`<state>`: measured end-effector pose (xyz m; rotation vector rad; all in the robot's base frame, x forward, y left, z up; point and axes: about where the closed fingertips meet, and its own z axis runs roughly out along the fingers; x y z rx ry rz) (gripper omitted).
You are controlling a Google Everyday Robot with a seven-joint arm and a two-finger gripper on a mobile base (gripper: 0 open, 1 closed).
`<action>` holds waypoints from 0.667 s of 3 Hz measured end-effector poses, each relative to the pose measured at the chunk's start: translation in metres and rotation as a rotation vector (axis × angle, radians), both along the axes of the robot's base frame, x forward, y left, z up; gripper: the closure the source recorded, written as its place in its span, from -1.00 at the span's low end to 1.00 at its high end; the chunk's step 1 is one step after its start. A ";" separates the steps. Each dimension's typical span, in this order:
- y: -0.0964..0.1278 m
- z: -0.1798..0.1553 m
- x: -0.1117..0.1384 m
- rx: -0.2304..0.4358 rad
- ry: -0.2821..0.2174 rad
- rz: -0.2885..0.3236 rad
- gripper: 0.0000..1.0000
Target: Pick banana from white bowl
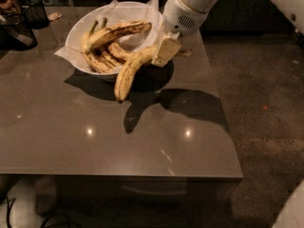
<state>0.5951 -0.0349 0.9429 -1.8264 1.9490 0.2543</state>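
The banana, long, pale yellow with a dark tip, hangs tilted at the right rim of the white bowl. Its upper end is held in my gripper, and its dark tip points down over the table in front of the bowl. My gripper is shut on the banana, at the bowl's right side, with the white arm rising up and to the right. The bowl is lined with crinkled white paper and still holds a long brown-streaked banana and some smaller browned bananas.
The bowl stands at the back of a grey-brown table. A black mesh basket and dark items stand at the back left corner. The table's right edge drops to a carpeted floor.
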 end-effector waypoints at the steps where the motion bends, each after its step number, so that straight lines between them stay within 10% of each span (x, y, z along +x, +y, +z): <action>1: -0.009 0.011 -0.032 0.015 -0.012 -0.019 1.00; 2: -0.018 0.019 -0.077 0.044 -0.009 -0.062 1.00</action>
